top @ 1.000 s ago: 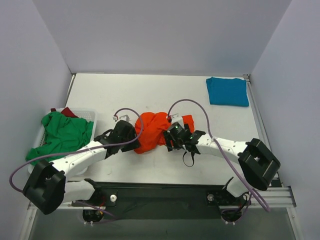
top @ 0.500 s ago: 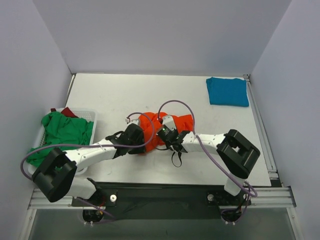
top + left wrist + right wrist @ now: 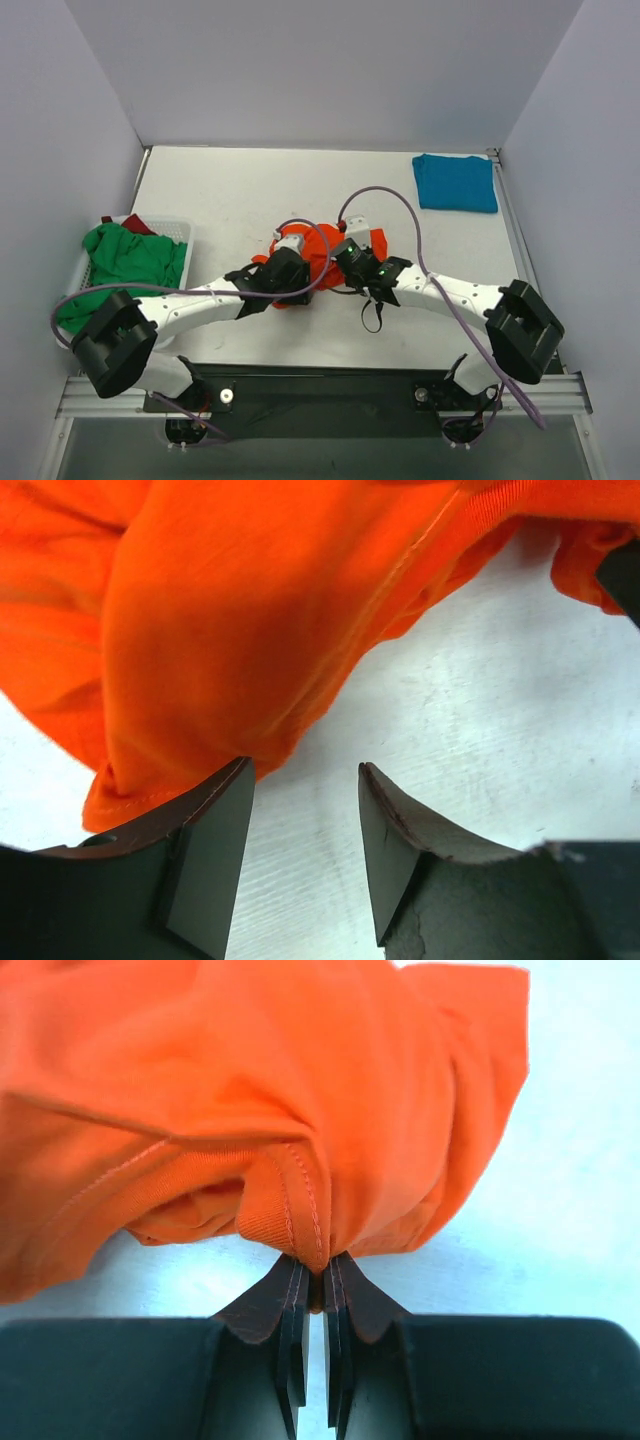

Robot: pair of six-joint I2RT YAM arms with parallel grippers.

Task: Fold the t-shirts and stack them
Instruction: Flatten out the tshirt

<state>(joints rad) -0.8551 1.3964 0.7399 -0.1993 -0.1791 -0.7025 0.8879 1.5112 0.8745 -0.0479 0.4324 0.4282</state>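
A bright orange-red t-shirt [image 3: 322, 243] lies crumpled in the middle of the table. My right gripper [image 3: 347, 257] is at its right near side, and the right wrist view shows that gripper [image 3: 318, 1265] shut on a stitched hem fold of the orange cloth [image 3: 250, 1080]. My left gripper [image 3: 298, 280] is at the shirt's left near edge. In the left wrist view it [image 3: 305, 770] stands open over bare table, its left finger [image 3: 215, 820] touching the shirt's [image 3: 230, 630] lower edge. A folded teal t-shirt [image 3: 455, 182] lies at the back right.
A white lattice basket [image 3: 180, 232] stands at the left edge with a green t-shirt [image 3: 125, 265] draped over it and a dark red one [image 3: 135, 225] behind. A loose black strap [image 3: 372, 318] hangs beneath the right wrist. Grey walls enclose three sides.
My right gripper has closed onto the orange shirt's hem. My left arm has slid right along the shirt's near edge, its jaws about as wide as before and now closing.
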